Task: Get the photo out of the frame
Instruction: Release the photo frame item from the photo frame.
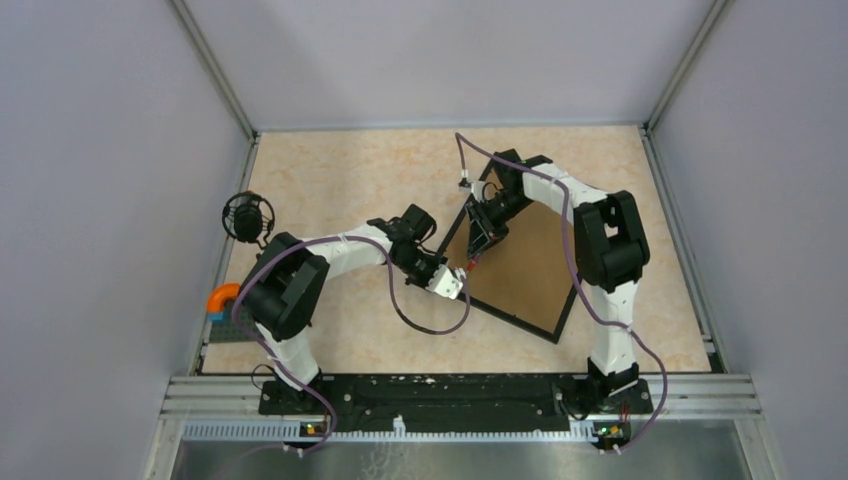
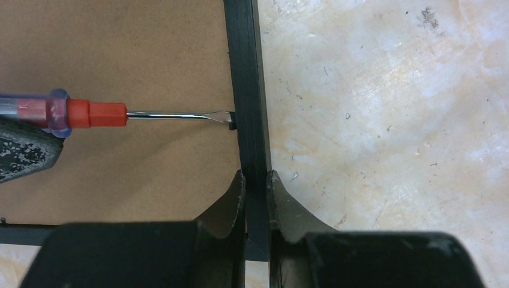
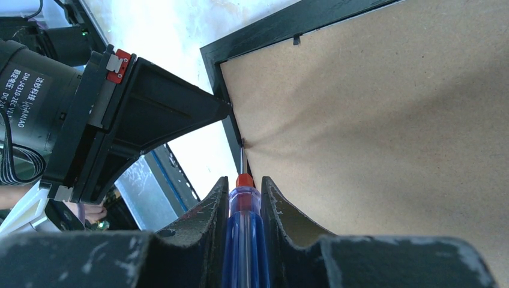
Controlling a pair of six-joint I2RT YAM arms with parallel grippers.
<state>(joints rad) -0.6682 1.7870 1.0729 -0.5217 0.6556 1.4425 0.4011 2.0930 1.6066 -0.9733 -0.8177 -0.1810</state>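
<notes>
The table [image 2: 390, 120] lies under everything, off to the side of the left claw [image 2: 256, 180]. The big black frame [image 2: 246, 72] lies face down on it. One thin side bar is pinched between the left claw's fingers. The brown back [image 3: 390, 120] spreads out in front of the right claw [image 3: 245, 183]. The photo does not show; I think it hides under that brown back. If the left claw lets the bar slip, the whole frame may slide when the tool pushes. The right claw squeezes a screwdriver [image 3: 243, 240] with a blue handle and red neck. Its tip meets a small black tab [image 2: 232, 124] just ahead of the left claw. If the tip pushes too hard or skids off, it may dig into the brown back, bend the tab wrong, or scratch the photo. Beside the right claw, the left arm's round motor [image 3: 27, 96] reads "DAMIAO", then a line starting "DM"; the rest is too small.
</notes>
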